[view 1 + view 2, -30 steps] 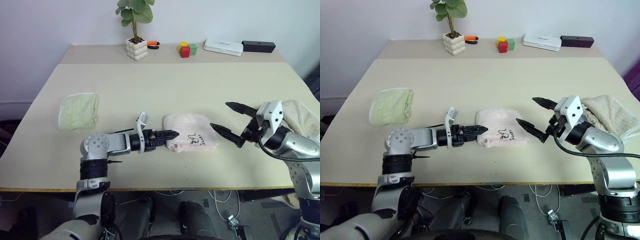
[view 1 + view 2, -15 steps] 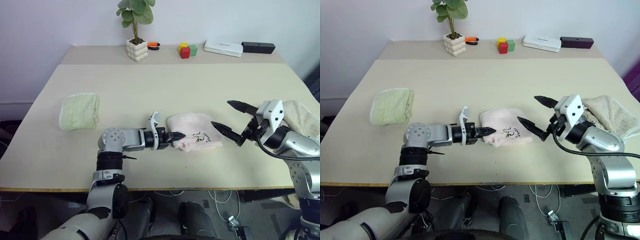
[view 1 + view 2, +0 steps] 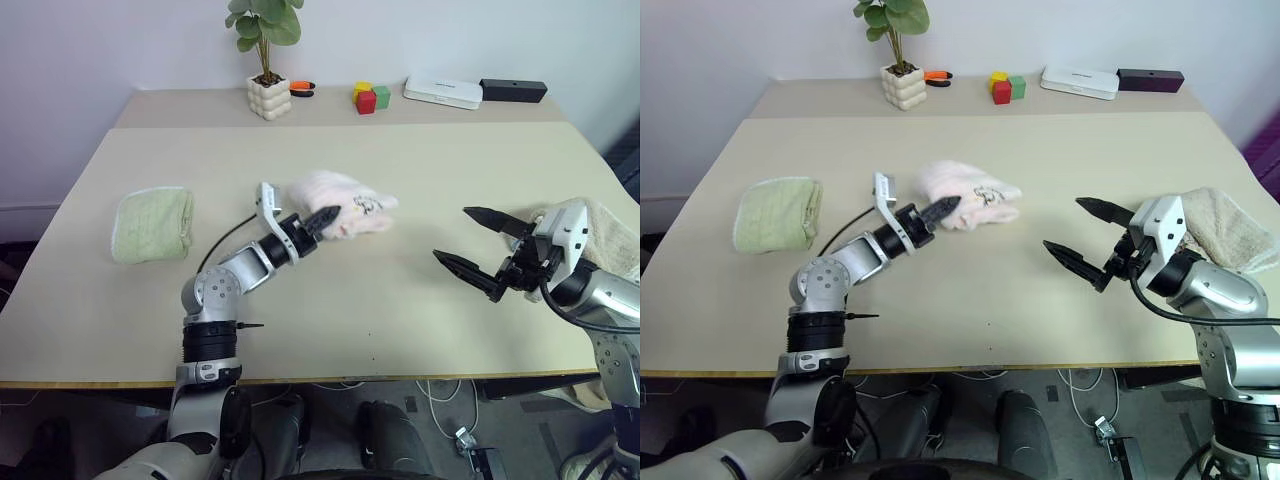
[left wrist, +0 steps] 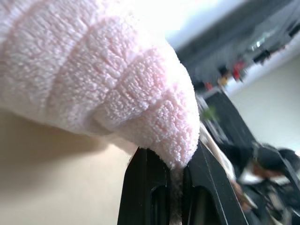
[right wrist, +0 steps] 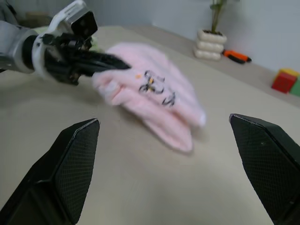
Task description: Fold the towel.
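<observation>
The towel (image 3: 345,203) is a pale pink terry bundle with a small dark embroidered mark, lifted above the table's middle. My left gripper (image 3: 325,216) is shut on its near left edge, and in the left wrist view the pink cloth (image 4: 93,79) sits pinched between the two black fingers (image 4: 145,192). The towel (image 5: 154,93) hangs in the air ahead of my right gripper (image 3: 478,245), which is open and empty, apart from the cloth, over the table's right side.
A small light-green towel (image 3: 152,224) lies at the table's left. A beige towel (image 3: 605,235) sits at the right edge behind my right arm. At the back stand a potted plant (image 3: 270,60), coloured blocks (image 3: 369,96), a white box (image 3: 443,92) and a black box (image 3: 512,90).
My left gripper closed on the towel's left edge and lifted it up and away from me, off the table. My right gripper stayed open and hardly moved.
</observation>
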`<state>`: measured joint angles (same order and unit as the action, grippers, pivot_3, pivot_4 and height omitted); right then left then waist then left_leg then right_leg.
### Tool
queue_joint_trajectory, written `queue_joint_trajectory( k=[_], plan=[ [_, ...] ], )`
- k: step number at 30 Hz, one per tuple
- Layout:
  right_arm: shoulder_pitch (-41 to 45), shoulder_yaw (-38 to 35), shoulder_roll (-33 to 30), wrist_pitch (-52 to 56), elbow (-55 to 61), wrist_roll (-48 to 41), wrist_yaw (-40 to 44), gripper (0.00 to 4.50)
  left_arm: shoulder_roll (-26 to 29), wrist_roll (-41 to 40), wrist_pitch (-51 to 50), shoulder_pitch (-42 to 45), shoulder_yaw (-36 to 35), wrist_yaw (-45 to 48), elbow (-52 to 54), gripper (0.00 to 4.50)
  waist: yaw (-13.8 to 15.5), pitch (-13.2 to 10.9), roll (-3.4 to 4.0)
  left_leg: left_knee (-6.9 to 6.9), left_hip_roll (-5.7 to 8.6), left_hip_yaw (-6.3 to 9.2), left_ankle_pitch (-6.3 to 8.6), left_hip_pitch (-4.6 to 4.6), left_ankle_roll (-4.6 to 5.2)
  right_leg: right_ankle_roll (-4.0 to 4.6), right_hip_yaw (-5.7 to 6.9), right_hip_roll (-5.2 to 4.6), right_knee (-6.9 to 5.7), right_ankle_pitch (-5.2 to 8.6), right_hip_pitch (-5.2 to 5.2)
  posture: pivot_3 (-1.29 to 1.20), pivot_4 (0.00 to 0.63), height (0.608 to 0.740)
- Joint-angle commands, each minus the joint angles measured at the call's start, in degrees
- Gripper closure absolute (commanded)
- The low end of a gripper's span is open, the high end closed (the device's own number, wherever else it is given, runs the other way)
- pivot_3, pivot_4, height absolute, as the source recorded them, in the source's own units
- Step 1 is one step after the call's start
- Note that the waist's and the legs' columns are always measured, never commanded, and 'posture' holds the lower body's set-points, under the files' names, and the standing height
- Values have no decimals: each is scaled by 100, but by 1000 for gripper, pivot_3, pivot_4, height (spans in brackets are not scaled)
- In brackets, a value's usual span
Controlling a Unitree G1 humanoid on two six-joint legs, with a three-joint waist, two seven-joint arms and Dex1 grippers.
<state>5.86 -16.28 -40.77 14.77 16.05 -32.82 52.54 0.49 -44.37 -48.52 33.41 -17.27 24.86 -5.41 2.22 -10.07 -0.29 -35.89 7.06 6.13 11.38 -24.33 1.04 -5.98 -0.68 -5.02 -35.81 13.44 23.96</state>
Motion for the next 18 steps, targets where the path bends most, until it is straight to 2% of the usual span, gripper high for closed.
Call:
queue_joint_trajectory(
  k=[1,6,10,18],
  plan=[
    [178,122,124,8,185,-118,-18,0,262,-17,652,141,-248,-12,504,4458,-1,0,0,0,0,0,0,-4,0,0,0,0,0,0,4,0,150,740],
    [252,281,185,24,72,-196,186,0,738,282,1863,315,-636,-127,606,4458,5,-1,-1,1,0,0,-1,-8,0,-1,0,1,-2,-1,12,0,150,740],
    [747,334,286,87,-219,-527,468,0,1371,727,2714,-76,-1001,-348,1159,4458,-11,-6,-4,5,0,-5,-1,-9,0,0,-5,3,-2,-3,16,0,150,740],
    [1300,583,430,97,-724,-449,710,0,1488,803,3296,-978,-1409,-1009,1616,4458,30,-10,-13,4,0,1,-1,-9,1,-2,-1,3,-3,-5,16,0,150,740]
  ],
)
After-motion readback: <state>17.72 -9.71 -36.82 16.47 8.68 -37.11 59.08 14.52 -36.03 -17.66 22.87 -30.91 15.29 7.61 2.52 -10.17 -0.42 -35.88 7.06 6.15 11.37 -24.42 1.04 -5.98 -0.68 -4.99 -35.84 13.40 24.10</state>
